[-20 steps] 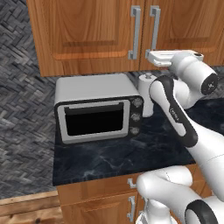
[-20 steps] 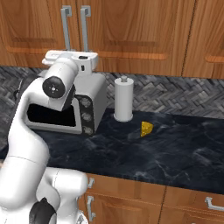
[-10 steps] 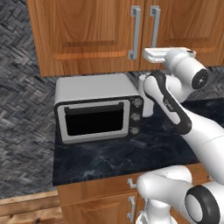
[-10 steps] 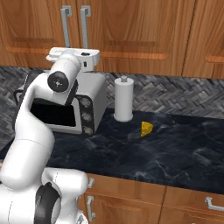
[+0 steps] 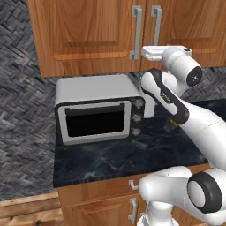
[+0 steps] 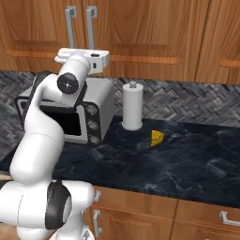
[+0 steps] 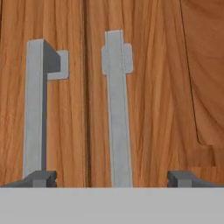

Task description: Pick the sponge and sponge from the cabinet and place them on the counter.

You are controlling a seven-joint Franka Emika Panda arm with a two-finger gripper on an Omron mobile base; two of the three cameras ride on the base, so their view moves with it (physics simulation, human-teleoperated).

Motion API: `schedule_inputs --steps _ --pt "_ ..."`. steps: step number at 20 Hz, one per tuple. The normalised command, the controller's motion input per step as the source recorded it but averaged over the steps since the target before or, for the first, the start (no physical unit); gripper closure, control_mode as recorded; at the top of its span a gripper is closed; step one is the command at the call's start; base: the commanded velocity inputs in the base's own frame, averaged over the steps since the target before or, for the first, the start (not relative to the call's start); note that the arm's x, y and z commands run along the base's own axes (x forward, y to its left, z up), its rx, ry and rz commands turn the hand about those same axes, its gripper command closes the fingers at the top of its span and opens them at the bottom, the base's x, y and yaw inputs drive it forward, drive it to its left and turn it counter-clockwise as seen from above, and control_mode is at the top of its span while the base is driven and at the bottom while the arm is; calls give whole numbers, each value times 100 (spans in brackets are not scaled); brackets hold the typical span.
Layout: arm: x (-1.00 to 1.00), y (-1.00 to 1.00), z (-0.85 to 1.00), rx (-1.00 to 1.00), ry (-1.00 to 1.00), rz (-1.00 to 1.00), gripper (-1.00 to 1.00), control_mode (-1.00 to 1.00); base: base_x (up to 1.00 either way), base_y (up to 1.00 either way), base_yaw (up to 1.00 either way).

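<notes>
The cabinet [image 5: 88, 35] [image 6: 140, 33] has both doors shut, so the two sponges are hidden. My gripper [image 5: 147, 53] [image 6: 63, 59] hovers just in front of the doors, at the lower ends of the two silver bar handles. In the hand view the right handle [image 7: 117, 109] runs up between my fingertips [image 7: 42, 177], and the left handle [image 7: 36, 109] stands above the left tip. The gripper [image 7: 113, 178] is open and holds nothing. The counter [image 5: 110, 154] [image 6: 187, 159] lies below.
A silver microwave [image 5: 97, 110] [image 6: 96, 117] stands on the counter under my hand. To its right are a white paper towel roll [image 6: 132, 108] and a yellow cheese wedge [image 6: 157, 138]. Wooden drawer fronts [image 6: 140, 211] run below the counter edge.
My hand has moved a little up and to the left, closer to the cabinet handles. The gripper has stayed open.
</notes>
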Motion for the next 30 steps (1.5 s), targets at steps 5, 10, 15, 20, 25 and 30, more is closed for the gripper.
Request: schedule_inputs --steps 5,10,15,20,25,30 --pt "27 -7 -2 0 -1 0 -100 -100 0 0 0" --pt "35 -4 -4 0 0 0 -100 -100 0 0 0" --pt "41 0 -5 0 0 0 -100 -100 0 0 0" --pt "41 0 -5 0 0 0 -100 -100 0 0 0" --pt "53 0 -10 0 3 0 100 -100 0 0 0" --pt "61 0 -10 0 14 0 100 -100 0 0 0"
